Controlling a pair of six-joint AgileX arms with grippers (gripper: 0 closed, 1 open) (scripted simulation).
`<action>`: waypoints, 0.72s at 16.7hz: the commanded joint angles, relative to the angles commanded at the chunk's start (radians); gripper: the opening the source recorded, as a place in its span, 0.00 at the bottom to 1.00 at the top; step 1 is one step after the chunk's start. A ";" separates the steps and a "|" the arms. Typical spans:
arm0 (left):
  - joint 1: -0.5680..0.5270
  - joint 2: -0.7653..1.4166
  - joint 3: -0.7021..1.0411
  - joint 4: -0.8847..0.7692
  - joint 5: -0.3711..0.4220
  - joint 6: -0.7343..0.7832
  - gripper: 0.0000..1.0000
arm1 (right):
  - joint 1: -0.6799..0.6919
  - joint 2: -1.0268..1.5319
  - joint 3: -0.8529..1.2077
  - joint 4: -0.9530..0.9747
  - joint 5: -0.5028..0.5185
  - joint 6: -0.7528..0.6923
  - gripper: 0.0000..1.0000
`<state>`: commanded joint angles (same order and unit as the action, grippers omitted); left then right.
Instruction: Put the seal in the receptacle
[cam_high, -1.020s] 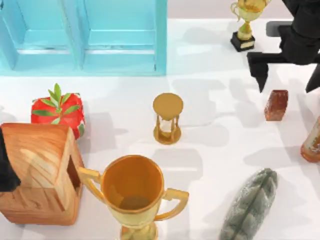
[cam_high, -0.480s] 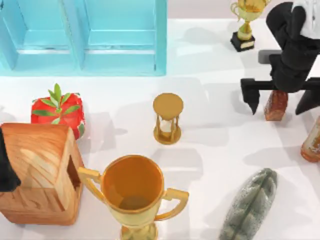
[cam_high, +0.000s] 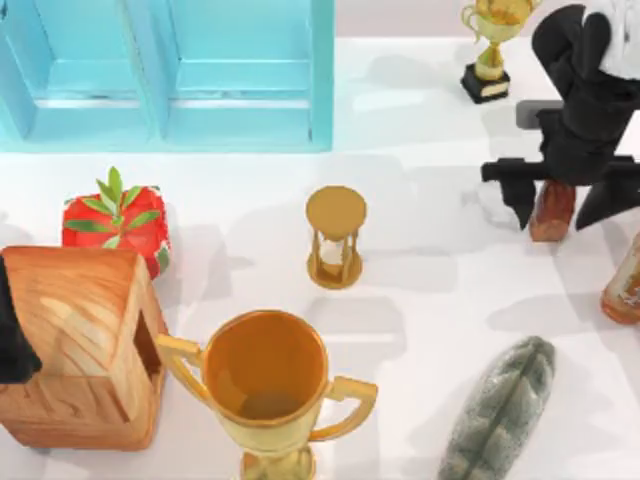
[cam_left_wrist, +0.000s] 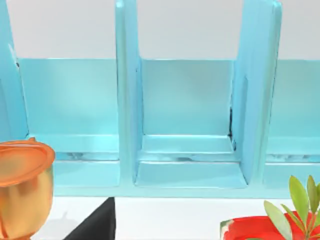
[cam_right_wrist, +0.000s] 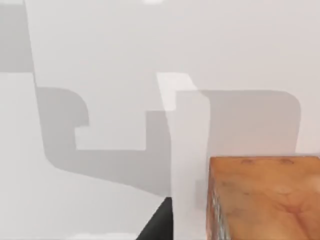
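Observation:
The seal, a small mottled reddish-brown block, stands upright at the table's right side. My right gripper hangs straight over it, open, one black finger on each side and close to its faces. In the right wrist view the seal's top sits very near, with one dark fingertip beside it. The receptacle, a light-blue rack of open compartments, fills the back left; its compartments face the left wrist camera. My left gripper stays parked at the left edge.
An hourglass stands mid-table and a big gold trophy at the front. At the left are a wooden house and a red planter. A small trophy, an orange-brown bottle and a grey-green leaf stone flank the seal.
My right gripper came forward and down from behind the seal until it straddled it, and its fingers have since drawn closer together. The seal has not moved.

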<state>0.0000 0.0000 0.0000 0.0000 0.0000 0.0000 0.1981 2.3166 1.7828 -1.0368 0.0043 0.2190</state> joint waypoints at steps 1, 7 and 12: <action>0.000 0.000 0.000 0.000 0.000 0.000 1.00 | 0.000 0.000 0.000 0.000 0.000 0.000 0.40; 0.000 0.000 0.000 0.000 0.000 0.000 1.00 | 0.000 0.000 0.000 0.000 0.000 0.000 0.00; 0.000 0.000 0.000 0.000 0.000 0.000 1.00 | 0.000 0.000 0.000 0.000 0.000 0.000 0.00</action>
<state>0.0000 0.0000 0.0000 0.0000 0.0000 0.0000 0.1981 2.3166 1.7828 -1.0368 0.0043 0.2190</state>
